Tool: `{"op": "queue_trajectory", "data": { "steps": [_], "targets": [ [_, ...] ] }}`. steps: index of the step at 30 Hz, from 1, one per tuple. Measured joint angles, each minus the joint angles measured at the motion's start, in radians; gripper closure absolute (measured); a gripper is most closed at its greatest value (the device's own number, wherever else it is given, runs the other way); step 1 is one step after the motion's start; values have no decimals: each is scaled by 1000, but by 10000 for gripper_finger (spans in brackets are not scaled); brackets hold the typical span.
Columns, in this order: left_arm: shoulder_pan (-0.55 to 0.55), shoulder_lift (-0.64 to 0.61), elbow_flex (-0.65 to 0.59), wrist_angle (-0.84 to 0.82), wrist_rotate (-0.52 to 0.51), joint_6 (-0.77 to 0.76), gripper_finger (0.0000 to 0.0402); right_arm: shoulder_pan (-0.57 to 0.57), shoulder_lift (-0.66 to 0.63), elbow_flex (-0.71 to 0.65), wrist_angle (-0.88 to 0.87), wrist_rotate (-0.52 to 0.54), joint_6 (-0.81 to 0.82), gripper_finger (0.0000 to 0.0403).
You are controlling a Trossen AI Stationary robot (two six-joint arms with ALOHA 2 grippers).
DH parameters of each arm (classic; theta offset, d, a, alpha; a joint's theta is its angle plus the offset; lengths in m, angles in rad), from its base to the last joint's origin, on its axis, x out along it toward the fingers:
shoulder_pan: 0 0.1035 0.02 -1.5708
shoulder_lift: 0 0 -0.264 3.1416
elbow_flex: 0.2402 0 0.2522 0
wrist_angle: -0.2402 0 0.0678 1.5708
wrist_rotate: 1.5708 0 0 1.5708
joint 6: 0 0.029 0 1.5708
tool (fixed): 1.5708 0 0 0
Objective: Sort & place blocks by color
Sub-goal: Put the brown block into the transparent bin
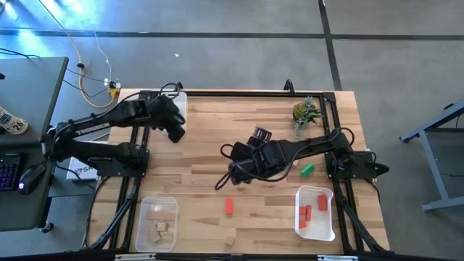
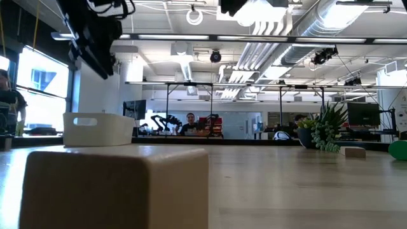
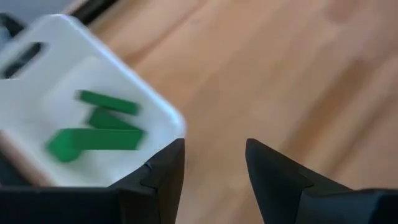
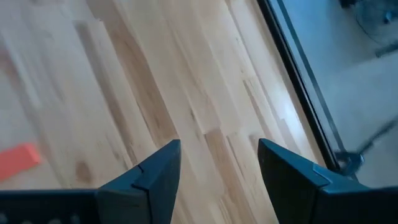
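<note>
My left gripper [image 1: 177, 132] [image 3: 214, 149] hangs open and empty above the far left of the table, beside a white tray [image 3: 37, 74] that holds three green blocks [image 3: 93, 127]. My right gripper [image 1: 230, 176] [image 4: 219, 149] is open and empty over the table's middle. A red block [image 1: 229, 206] [image 4: 18, 160] lies flat on the wood just nearward of it. One green block [image 1: 307, 170] lies near the right arm's base. A tan block [image 1: 230, 238] [image 2: 114, 187] rests at the near edge.
A clear tray [image 1: 315, 212] at the near right holds red blocks; another tray [image 1: 158, 221] at the near left holds tan blocks. A small potted plant [image 1: 306, 112] [image 2: 324, 135] stands at the far right. Bare wood lies between the arms. People show in the room behind.
</note>
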Motion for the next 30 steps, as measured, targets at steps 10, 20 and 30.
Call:
{"op": "queue_trajectory", "data": {
  "steps": [10,20,30],
  "targets": [
    [-167,-84,0,7,66,-77,245,-17,-78,-383,0,-37,158,203],
    [-239,-84,1,8,52,-88,245,-34,-244,-664,1,-70,476,203],
    [-269,-83,1,8,22,-88,245,-47,-437,-961,35,-93,993,203]
  ]
}}
